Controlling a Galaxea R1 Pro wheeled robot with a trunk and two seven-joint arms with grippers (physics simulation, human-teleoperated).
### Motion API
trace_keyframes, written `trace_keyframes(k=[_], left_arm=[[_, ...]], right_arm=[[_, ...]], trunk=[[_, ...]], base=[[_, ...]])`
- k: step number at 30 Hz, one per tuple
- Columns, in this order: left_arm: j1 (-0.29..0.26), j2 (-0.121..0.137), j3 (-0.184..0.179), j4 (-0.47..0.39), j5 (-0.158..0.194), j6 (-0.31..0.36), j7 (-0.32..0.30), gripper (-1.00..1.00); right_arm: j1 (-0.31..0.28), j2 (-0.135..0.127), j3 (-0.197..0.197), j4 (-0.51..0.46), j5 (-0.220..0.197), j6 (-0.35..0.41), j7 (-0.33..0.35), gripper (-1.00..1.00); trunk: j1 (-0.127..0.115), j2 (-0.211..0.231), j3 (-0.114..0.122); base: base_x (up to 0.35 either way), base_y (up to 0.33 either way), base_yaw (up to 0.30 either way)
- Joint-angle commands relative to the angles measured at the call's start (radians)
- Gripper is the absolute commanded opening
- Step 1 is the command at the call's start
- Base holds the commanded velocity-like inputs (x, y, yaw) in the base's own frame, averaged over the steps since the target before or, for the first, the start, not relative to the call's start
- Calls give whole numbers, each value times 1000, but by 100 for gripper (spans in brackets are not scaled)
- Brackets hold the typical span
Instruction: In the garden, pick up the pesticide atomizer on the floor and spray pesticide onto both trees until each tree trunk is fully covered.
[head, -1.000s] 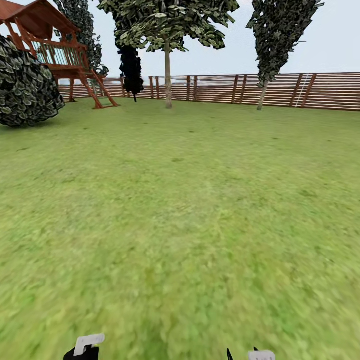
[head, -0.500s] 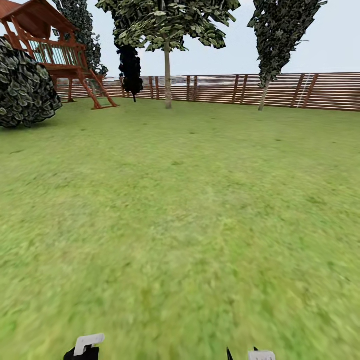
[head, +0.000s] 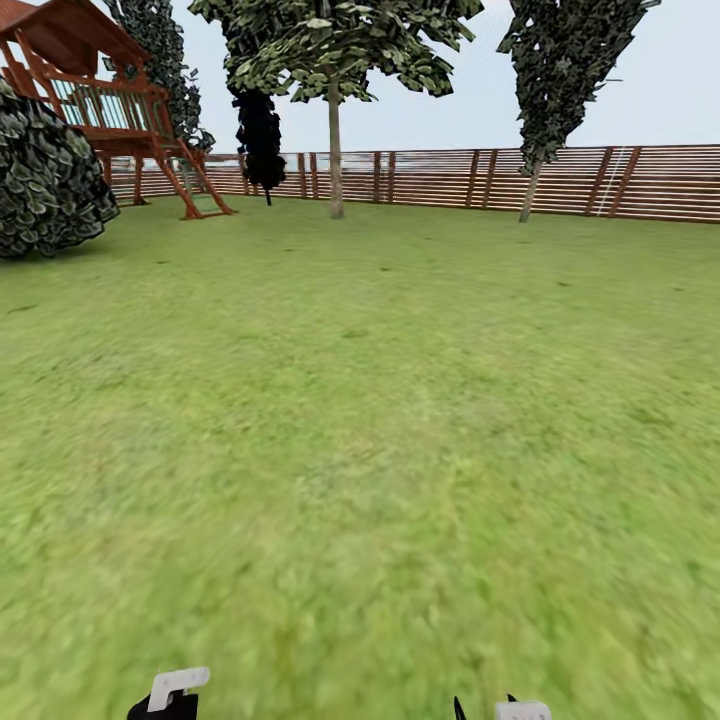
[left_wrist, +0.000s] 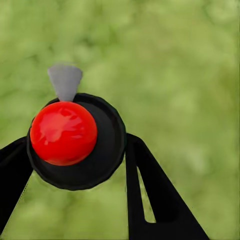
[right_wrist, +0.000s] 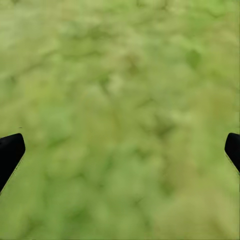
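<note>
Atomizer (left_wrist: 75, 140): seen from above in the left wrist view. Round black body, glossy red ball cap set on top, grey wedge-shaped nozzle jutting from the rim. It sits between the two black fingers (left_wrist: 150, 195) of the left tool (left_wrist: 75, 165), which pinch it on either side, one finger pressed against each flank. Blurred green grass lies behind it, so it hangs above the floor.

Left tool: closed on the atomizer. In the head view, a black wrist part with a white tab shows at the lower edge, left of centre (head: 170, 692), low and close to the robot's body.

Right tool (right_wrist: 120, 150): spread wide; in the right wrist view one black fingertip (right_wrist: 10, 152) sits at each side margin, nothing between them but grass. In the head view, a black tip and a white block (head: 515, 710) show at the lower edge, right of centre. The arm is held low, pointing at the ground.

Floor (head: 380, 420): mottled green lawn, blurred near the robot.

Trees: one with a thin pale upright trunk (head: 336, 150) and broad leafy crown, far ahead by the fence; another with a slightly leaning trunk (head: 527, 190) and a tall narrow crown, further right. Both well apart from the robot.

Fence (head: 560, 180): brown horizontal slats along the far edge.

Playhouse (head: 100, 100): red-brown wood, raised, with ladder, far left.

Bush (head: 45, 190): round, dark-leaved, far left, in front of the playhouse.
</note>
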Motion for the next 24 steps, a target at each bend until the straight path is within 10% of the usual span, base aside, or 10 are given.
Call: trace_keyframes(k=[1, 24], left_arm=[[0, 0, 0, 0, 0, 0, 0, -100], [0, 0, 0, 0, 0, 0, 0, -100]], right_arm=[[0, 0, 0, 0, 0, 0, 0, 100], [0, 0, 0, 0, 0, 0, 0, 100]], trunk=[[0, 0, 0], [0, 0, 0]], base=[[339, 0, 0], [339, 0, 0]])
